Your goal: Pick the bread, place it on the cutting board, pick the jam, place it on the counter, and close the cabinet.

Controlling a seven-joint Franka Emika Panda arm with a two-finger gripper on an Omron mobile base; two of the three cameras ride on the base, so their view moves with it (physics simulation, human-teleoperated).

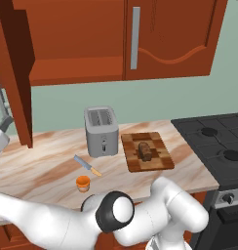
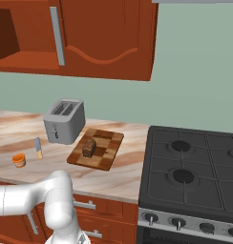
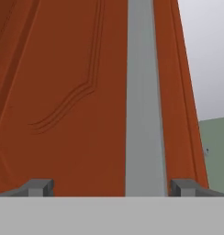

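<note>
Hand view: cabinet (image 3: 77, 92) door's edges cut off.

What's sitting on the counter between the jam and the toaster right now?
The orange-handled knife lies on the counter between the jam and the toaster, seen in both base views.

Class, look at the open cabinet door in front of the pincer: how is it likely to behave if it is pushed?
The open cabinet door looks like a rigid panelled wood slab, so it should probably swing as one piece, not flex. Its flat face may let fingertips slide. The long grey bar handle probably offers a firmer contact.
</note>
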